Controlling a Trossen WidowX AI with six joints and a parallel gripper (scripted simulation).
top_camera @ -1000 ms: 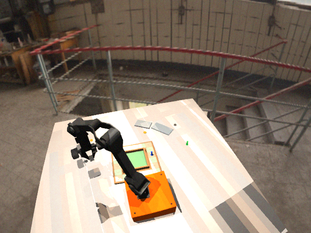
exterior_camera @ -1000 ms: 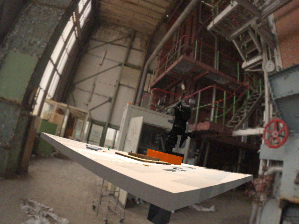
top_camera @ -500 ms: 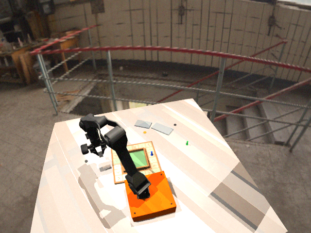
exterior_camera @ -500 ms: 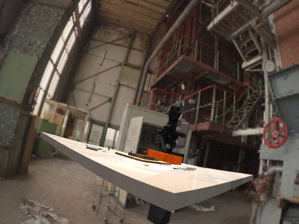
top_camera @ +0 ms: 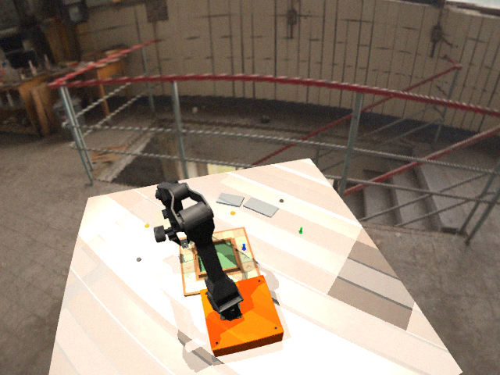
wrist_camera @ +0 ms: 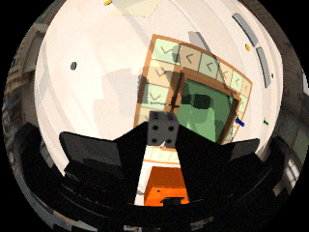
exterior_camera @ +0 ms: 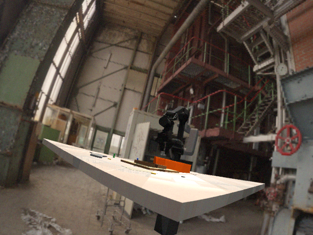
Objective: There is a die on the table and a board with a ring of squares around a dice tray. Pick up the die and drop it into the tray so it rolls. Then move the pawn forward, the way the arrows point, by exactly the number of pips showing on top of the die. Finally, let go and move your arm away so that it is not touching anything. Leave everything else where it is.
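Tabletop (top_camera: 121,323) below, my tool (wrist_camera: 162,155) grips the die (wrist_camera: 162,130) above the board's (wrist_camera: 156,52) edge beside the tray (wrist_camera: 209,108), so I judge carrying is underway; next, centre over green, then release.

Two grey plates (top_camera: 247,202) lie side by side on the desk (top_camera: 121,323), with a green pin (top_camera: 300,230), two yellow dots (top_camera: 232,212) and two dark dots (top_camera: 281,200) scattered around.

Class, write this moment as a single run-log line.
phase: carry | gripper: shut on die | position: above board edge, near tray | pawn: untouched
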